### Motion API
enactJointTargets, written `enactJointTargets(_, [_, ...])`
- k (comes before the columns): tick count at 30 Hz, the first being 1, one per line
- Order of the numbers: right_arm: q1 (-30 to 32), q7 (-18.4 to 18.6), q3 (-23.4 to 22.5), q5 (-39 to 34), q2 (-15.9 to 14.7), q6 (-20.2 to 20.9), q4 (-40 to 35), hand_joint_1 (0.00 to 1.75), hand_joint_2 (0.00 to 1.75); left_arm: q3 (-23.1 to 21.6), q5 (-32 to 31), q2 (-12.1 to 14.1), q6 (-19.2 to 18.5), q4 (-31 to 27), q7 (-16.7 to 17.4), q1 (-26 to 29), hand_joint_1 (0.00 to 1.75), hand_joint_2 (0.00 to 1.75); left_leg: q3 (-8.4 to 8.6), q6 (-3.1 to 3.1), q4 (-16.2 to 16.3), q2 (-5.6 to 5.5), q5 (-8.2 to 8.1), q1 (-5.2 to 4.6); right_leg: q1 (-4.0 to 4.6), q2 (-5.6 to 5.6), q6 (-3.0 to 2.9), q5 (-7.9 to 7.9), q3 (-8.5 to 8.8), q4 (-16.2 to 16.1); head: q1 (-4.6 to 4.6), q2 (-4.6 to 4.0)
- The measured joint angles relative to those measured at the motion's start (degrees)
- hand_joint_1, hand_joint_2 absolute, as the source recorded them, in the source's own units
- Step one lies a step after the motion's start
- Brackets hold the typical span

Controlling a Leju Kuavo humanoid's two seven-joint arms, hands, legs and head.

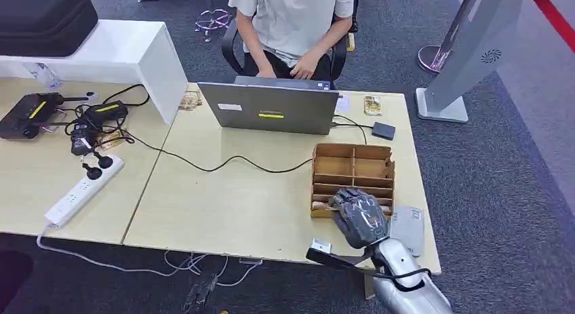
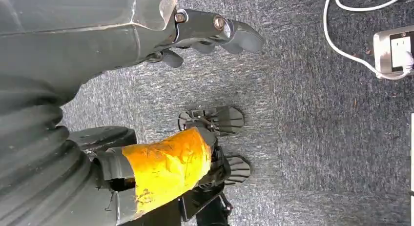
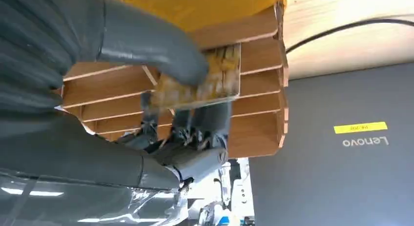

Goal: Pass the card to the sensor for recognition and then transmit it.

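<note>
Your right hand sits over the near edge of the wooden organizer, fingers curled | grey sensor pad just beside it on the counter | laptop behind, person seated at it | power strip at far left

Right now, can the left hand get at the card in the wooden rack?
Probably not. The left hand hangs over the carpet, while the right hand already grips the card at the wooden rack.
</note>
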Motion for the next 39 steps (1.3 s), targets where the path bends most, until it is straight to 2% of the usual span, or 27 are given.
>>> enactJointTargets(8, [-0.6, -0.3, -0.6, -0.2, 0.0, -0.1, 0.7, 1.75, 1.75, 0.0, 0.0, 0.0, -0.1, 0.0, 0.0, 0.0, 0.0, 1.75, 0.0, 0.0, 0.0, 0.0, 0.0, 0.0, 0.0, -0.01, 0.0, 0.0, 0.0, 0.0, 0.0, 0.0])
enactJointTargets(12, [-0.6, -0.9, -1.0, -0.3, 0.0, -0.1, 1.0, 1.75, 1.75, 0.0, -0.9, 0.0, -0.6, 0.0, -1.3, 0.0, 0.0, 1.75, 0.0, 0.0, 0.0, 0.0, 0.0, 0.0, 0.0, 0.0, 0.0, 0.0, 0.0, 0.0, 0.0, 0.0])
enactJointTargets(18, [-0.9, -1.5, -1.6, -1.4, 0.0, 0.9, 0.9, 1.75, 1.75, 0.2, -0.8, 0.0, 0.6, 0.0, -2.3, 0.0, 0.0, 1.75, -0.01, 0.0, 0.0, 0.0, 0.0, 0.0, 0.0, -0.01, 0.0, 0.0, 0.02, 0.0, 0.0, 0.0])
enactJointTargets(24, [-5.8, -0.9, -2.8, -4.6, 0.0, 7.9, -3.6, 1.75, 1.75, 0.8, -1.6, 0.0, -0.1, 0.0, -1.8, 0.0, 0.0, 1.75, 0.03, 0.01, 0.0, 0.1, 0.04, 0.0, 0.0, 0.08, 0.0, 0.06, 0.01, 0.0, 0.0, 0.0])
enactJointTargets(30, [-10.9, 0.0, -3.5, -6.9, 0.2, 10.2, -6.0, 1.75, 1.75, 1.0, -2.2, 0.0, -0.6, 0.0, -1.6, 0.0, 0.0, 1.75, 0.0, 0.0, 0.0, 0.08, 0.08, 0.0, 0.0, 0.09, -0.02, 0.09, 0.03, 0.1, 0.0, 0.0])
enactJointTargets(34, [-19.5, 1.8, -5.3, -13.5, 1.3, 18.8, -5.8, 1.75, 1.75, 1.0, -2.9, 0.0, -1.2, 0.0, -1.6, 0.0, 0.0, 1.75, 0.04, 0.01, 0.0, 0.24, 0.12, 0.0, -0.01, 0.21, -0.02, 0.16, -0.02, 0.1, -0.02, 0.0])
enactJointTargets(39, [-27.4, 2.4, -7.3, -19.3, 3.0, 23.7, -4.9, 1.75, 1.75, 1.0, -3.1, 0.0, -1.7, 0.0, -1.8, 0.0, 0.0, 1.75, 0.02, 0.04, 0.0, 0.16, 0.16, 0.0, 0.0, 0.13, -0.02, 0.16, 0.01, 0.1, -0.02, 0.0])
